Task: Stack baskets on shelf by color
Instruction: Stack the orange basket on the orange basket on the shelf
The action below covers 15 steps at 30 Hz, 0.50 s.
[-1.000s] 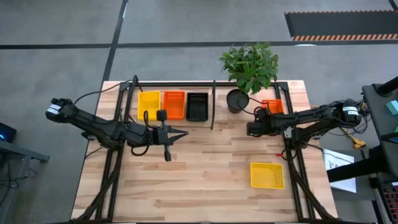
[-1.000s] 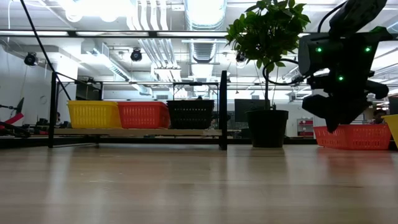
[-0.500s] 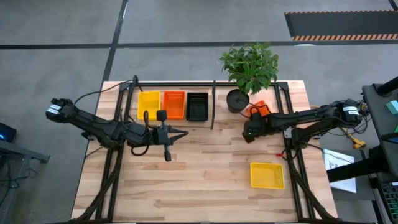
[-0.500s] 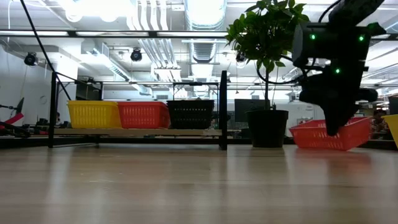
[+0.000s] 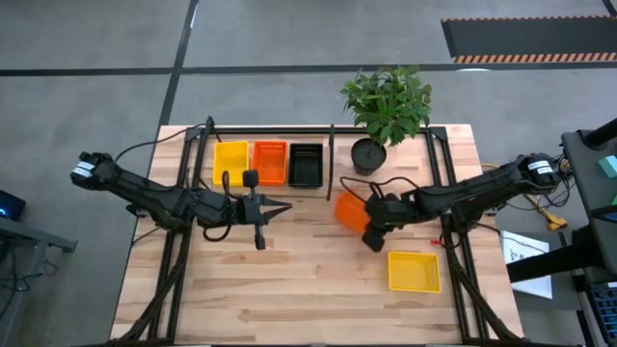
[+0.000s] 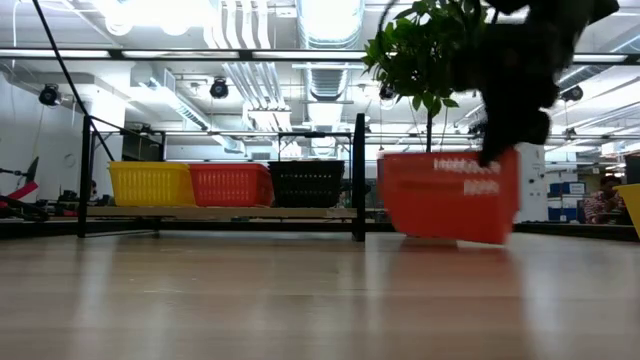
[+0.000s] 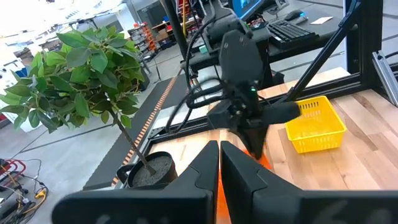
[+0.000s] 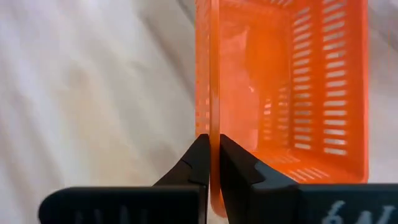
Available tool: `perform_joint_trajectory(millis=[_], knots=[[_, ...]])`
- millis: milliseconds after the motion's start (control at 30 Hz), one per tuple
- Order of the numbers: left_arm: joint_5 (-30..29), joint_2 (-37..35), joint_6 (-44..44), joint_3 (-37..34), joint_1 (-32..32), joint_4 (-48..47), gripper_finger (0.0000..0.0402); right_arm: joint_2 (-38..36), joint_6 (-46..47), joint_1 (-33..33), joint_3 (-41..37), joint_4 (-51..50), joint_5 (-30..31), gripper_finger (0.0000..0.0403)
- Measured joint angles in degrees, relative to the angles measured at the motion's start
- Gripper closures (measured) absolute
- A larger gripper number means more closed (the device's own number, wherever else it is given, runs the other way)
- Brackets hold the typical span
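Between the shelf (image 5: 270, 183) and the plant pot (image 5: 367, 154) the desk (image 5: 308, 280) lies bare, and the right gripper (image 5: 366, 220) is in front of the pot, its fingers pinching the wall of an orange basket (image 5: 351, 210). The left gripper (image 5: 280, 207) sits just in front of the shelf's three baskets. A yellow basket (image 5: 414, 271) blocks the near right corner.

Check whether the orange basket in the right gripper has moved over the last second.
Yes. The orange basket, clamped in the right gripper, has travelled from beside the plant pot toward the shelf and table centre.
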Motion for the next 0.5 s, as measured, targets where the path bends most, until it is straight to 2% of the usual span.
perform_joint_trajectory(millis=[167, 267, 500], knots=[[0.0, 0.0, 0.0, 0.0, 0.0, 0.8, 0.0402, 3.9, -1.8, 3.7, -0.3, 16.9, 0.0, 0.0391], [0.0, 0.0, 0.0, 0.0, 0.0, 0.8, 0.0402, 8.7, -5.6, 5.3, 0.8, 22.9, -0.2, 0.0390], [0.0, 0.0, 0.0, -0.1, 0.0, 0.8, 0.0402, 24.8, -14.5, 7.3, 12.7, 20.6, -0.1, 0.0390]])
